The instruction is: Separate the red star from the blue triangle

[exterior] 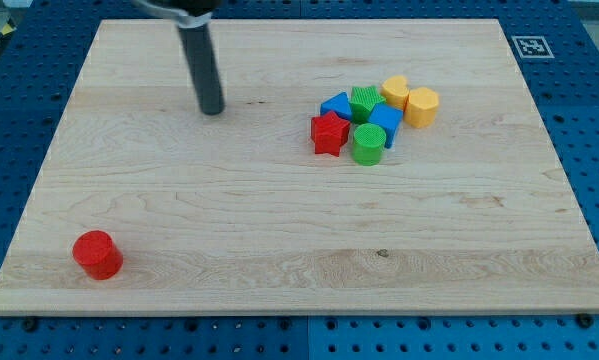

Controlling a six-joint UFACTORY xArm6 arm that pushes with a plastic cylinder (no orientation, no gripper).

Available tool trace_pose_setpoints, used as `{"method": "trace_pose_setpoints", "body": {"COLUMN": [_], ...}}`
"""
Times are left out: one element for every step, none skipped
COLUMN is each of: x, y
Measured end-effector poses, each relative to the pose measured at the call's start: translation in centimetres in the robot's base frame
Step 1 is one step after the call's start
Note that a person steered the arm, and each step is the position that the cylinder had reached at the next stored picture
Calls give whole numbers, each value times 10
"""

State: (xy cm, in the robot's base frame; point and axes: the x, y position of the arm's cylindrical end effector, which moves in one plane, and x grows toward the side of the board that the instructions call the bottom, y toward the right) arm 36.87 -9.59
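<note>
The rod (201, 60) is cut off by the view's top edge. The blue triangle (333, 105) is partly hidden behind the red star (329, 133). The second blue block's (387, 121) shape is unclear among its neighbours.

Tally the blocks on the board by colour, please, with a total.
Red: 2, red star and red cylinder
Blue: 2, blue triangle and blue block
Green: 2, and
Yellow: 2, and
Total: 8
</note>
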Motion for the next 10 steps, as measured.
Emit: {"method": "trace_pose_setpoints", "body": {"x": [22, 53, 35, 9, 20, 56, 90, 93, 94, 113], "y": [42, 69, 73, 85, 130, 143, 124, 115, 145, 158]}}
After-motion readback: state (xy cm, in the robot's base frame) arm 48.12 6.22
